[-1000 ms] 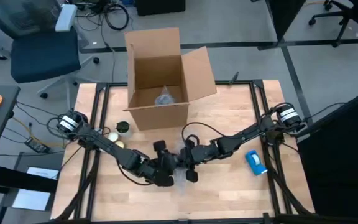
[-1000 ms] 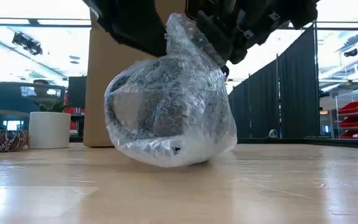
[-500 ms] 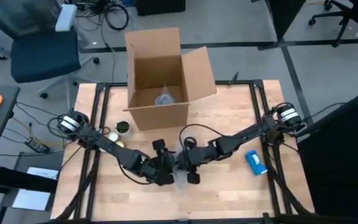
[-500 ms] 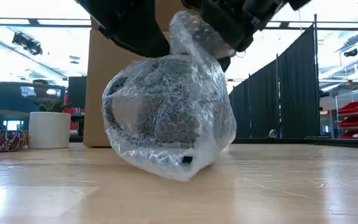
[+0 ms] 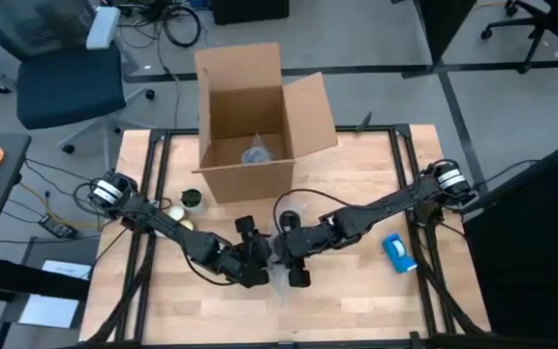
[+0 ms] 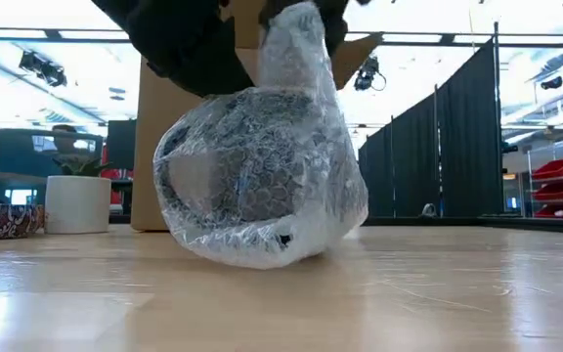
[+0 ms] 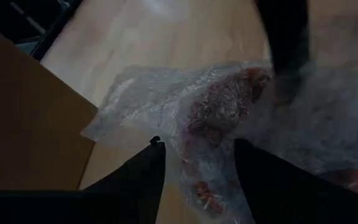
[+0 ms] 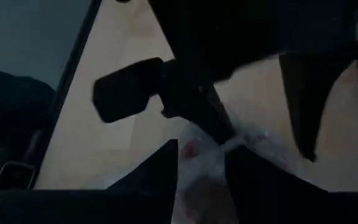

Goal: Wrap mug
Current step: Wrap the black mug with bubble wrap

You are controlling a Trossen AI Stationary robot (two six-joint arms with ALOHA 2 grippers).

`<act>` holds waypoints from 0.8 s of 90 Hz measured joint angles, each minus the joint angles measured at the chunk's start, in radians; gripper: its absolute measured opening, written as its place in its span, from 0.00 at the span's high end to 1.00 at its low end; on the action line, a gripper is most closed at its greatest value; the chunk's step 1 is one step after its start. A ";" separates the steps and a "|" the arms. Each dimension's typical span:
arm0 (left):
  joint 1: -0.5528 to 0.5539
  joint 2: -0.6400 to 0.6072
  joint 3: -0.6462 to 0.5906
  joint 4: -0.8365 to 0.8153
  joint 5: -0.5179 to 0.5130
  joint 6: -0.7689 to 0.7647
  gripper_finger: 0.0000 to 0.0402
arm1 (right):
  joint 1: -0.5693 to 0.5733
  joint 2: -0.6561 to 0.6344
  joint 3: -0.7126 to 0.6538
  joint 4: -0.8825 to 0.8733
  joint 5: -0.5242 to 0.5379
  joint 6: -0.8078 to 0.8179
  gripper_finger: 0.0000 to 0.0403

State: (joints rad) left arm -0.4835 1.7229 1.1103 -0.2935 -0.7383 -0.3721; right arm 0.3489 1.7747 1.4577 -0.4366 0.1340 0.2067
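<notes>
Sitting on the left side of the wooden table (image 5: 356,174) are a small white pot (image 6: 77,203) and a little patterned bowl (image 6: 3,220), well away from the work. Behind them the open cardboard box (image 5: 250,121) is standing with something shiny lying inside it.

The left gripper (image 5: 257,270) is reaching in from the left to the middle of the table. Its two fingers (image 7: 135,180) are standing a little apart, with the bubble wrap (image 6: 262,171) lying between and in front of them. I cannot tell if they are pinching it.

The mug (image 7: 219,112) is sitting in the middle of the table, already inside the clear bubble wrap. Red bits of it are showing through the plastic. The wrap is bunching up into a tail on top.

The right gripper (image 5: 289,262) is coming in from the right and is right over the bundle. Its fingers are a bit apart too, and I cannot tell if they are gripping the wrap.

I think the robot is closing the wrap over the mug. Next it probably needs to hold the top tight and tuck the loose end. A blue tape roll (image 5: 398,252) is waiting on the right.
</notes>
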 joint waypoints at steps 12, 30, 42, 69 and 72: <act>0.000 0.000 0.000 0.007 0.004 0.000 0.57 | 0.026 -0.004 0.085 -0.181 0.002 0.022 0.75; 0.000 0.000 -0.001 0.015 0.006 0.007 0.57 | 0.071 0.003 0.089 -0.244 0.005 0.063 0.76; 0.001 0.002 -0.002 0.037 -0.001 0.030 0.57 | 0.093 0.006 0.035 -0.254 0.024 0.099 0.76; 0.020 0.004 -0.003 0.128 -0.012 0.085 0.57 | 0.102 0.007 -0.076 -0.009 0.012 0.122 0.76; 0.020 0.004 -0.003 0.139 -0.021 0.090 0.57 | 0.101 0.007 -0.084 0.024 0.014 0.116 0.76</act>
State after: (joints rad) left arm -0.4631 1.7271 1.1072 -0.1542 -0.7591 -0.2821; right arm 0.4503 1.7821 1.3739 -0.4122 0.1479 0.3225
